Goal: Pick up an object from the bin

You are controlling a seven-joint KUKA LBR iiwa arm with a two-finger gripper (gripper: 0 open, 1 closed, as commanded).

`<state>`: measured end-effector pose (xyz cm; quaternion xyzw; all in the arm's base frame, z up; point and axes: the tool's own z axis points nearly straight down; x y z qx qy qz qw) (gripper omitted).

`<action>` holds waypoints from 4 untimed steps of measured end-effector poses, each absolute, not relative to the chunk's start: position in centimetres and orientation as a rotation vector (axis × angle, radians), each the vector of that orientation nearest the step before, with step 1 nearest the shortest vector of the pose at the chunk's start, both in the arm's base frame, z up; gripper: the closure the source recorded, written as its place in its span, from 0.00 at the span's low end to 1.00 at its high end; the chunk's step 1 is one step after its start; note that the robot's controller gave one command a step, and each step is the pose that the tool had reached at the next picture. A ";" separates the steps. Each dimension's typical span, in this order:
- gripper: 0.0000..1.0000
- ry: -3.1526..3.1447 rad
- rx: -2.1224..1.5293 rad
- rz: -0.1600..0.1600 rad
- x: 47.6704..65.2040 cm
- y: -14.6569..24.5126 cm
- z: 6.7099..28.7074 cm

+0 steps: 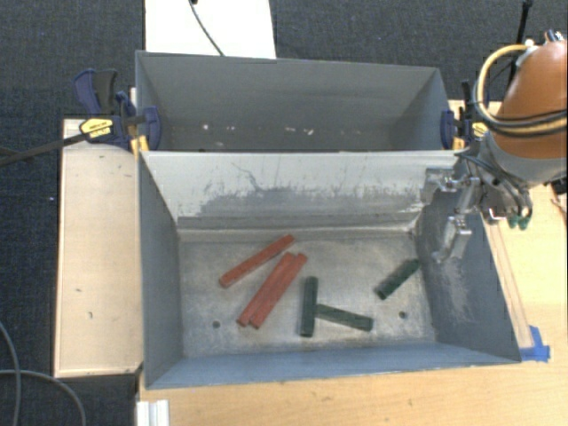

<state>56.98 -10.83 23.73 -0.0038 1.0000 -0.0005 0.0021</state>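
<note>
Short dark green stick lying tilted on the floor of the bin, near its right wall.
The gripper hangs just above and right of it; how far open cannot be told. Two green sticks and red sticks lie further left.

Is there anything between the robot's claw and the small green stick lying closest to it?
Nothing: the camera view shows only bare grey metal of the bin between the gripper and the slanted green stick on the right.
</note>
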 end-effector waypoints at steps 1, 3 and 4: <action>0.00 3.082 -0.626 0.003 55.0 -14.6 9.4; 1.00 3.027 -0.844 0.002 55.8 -11.9 7.2; 1.00 3.023 -0.819 -0.007 54.1 -11.1 23.1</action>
